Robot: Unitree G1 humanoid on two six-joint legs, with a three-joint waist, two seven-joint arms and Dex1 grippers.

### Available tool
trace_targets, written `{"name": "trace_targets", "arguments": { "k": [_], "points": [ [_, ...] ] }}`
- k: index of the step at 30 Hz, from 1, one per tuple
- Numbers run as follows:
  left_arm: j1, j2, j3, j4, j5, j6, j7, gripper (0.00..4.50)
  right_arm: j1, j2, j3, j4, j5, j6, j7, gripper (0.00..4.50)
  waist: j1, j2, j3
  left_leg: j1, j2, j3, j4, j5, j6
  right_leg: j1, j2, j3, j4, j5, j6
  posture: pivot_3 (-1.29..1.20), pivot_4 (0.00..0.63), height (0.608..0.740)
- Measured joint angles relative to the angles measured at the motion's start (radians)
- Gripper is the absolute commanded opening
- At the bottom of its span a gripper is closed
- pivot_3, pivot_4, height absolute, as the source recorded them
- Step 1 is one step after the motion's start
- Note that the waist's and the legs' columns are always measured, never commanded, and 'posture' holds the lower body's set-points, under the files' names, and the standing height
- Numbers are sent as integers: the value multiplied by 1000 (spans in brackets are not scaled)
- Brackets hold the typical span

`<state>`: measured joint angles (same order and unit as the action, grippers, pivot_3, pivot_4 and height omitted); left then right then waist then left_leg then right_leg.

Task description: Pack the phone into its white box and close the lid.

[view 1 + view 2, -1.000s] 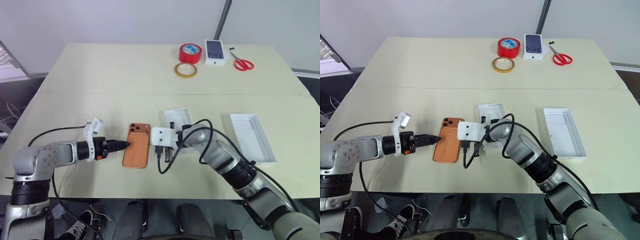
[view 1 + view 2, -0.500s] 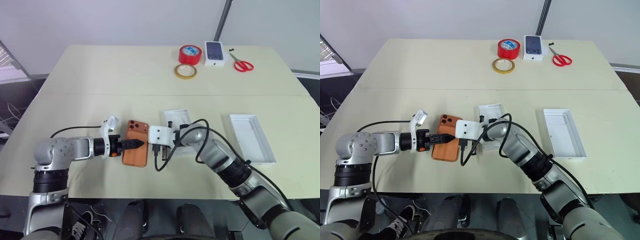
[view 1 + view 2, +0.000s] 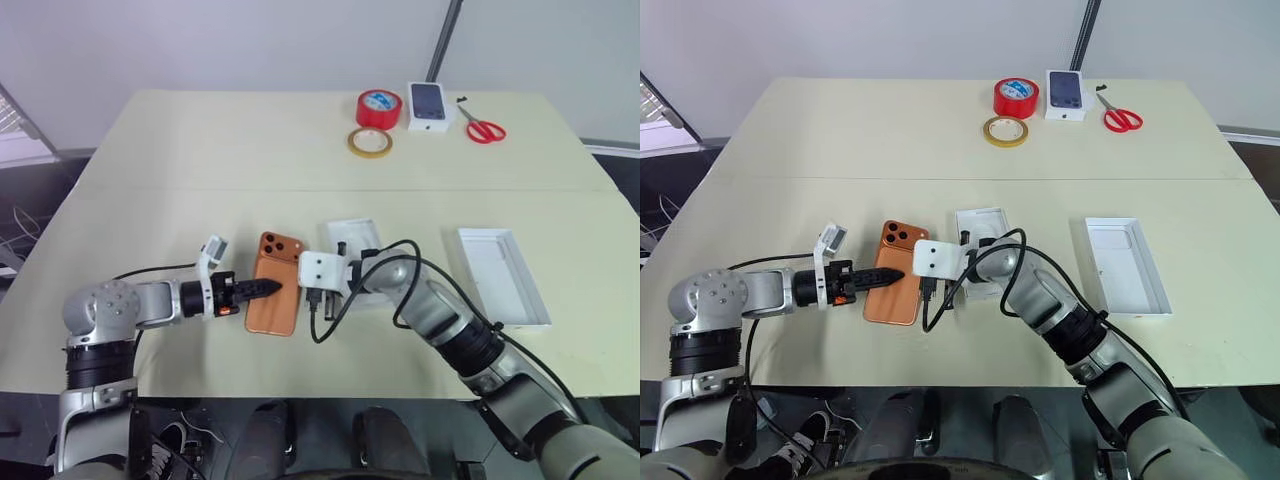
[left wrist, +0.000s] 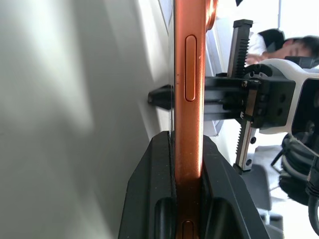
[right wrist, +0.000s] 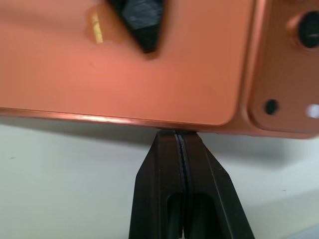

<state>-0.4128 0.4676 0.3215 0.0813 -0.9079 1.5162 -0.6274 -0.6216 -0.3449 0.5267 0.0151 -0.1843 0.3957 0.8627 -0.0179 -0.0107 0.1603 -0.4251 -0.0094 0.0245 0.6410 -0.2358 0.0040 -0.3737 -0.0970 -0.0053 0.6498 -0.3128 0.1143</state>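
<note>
The orange phone (image 3: 275,290) lies back up near the table's front, camera cluster at its far end. My left gripper (image 3: 268,288) is shut on its left long edge; in the left wrist view both black fingers (image 4: 158,184) clamp the orange rim (image 4: 188,74). My right gripper (image 5: 180,133) is shut with nothing in it, its tips pressed against the phone's right edge (image 5: 149,74). The white box (image 3: 352,238) lies just right of the phone, partly hidden under my right arm. The lid (image 3: 503,275) lies open side up further right.
At the table's far edge are a red tape roll (image 3: 380,107), a yellow tape ring (image 3: 370,142), a small white carton picturing a dark phone (image 3: 429,104) and red scissors (image 3: 485,128). A black cable (image 3: 330,325) loops from my right wrist.
My left gripper was open beside the phone's left edge; it slid over that edge, rolled, and shut on it. The phone turned slightly. The right gripper stayed put.
</note>
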Motion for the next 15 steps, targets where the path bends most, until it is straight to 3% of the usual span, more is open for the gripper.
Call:
{"name": "trace_targets", "arguments": {
  "k": [3, 4, 6, 9, 15],
  "points": [
    [19, -3, 38, 16, -15, 8, 2, 6, 12, 41, -149, -18, 154, 56, 24, 0, -1, 0, 0, -1, 0, 0, -3, 1, -1, 0, 0, 0, 0, 0, 0, 0, 150, 728],
    [22, -5, 44, 16, -17, 8, 4, 1, 13, 45, -177, -30, 189, 75, 37, 259, -2, 0, 0, -1, 0, 0, -4, 1, -1, 0, 0, 0, 0, 0, 0, 0, 150, 728],
    [36, -23, 63, 3, -25, -7, 12, 0, 21, 47, -252, -72, 313, 130, 91, 855, -1, 0, 1, -1, 0, 0, -5, 2, -2, -1, 0, 0, 0, 0, 0, 0, 150, 728],
    [54, -40, 84, -14, -39, -21, 28, 0, 46, -11, -302, -132, 393, 109, 156, 2385, 3, -1, 1, -1, 0, 0, -6, 2, -2, -1, 0, 0, -1, 0, 0, 0, 150, 728],
    [51, -68, 132, -11, -55, -20, 75, 0, 220, -240, -301, -171, 386, -85, 299, 2385, 4, -1, 2, -1, 0, 1, -7, 2, -2, -1, 0, 0, -2, 0, 0, 0, 150, 728]
  ]
}}
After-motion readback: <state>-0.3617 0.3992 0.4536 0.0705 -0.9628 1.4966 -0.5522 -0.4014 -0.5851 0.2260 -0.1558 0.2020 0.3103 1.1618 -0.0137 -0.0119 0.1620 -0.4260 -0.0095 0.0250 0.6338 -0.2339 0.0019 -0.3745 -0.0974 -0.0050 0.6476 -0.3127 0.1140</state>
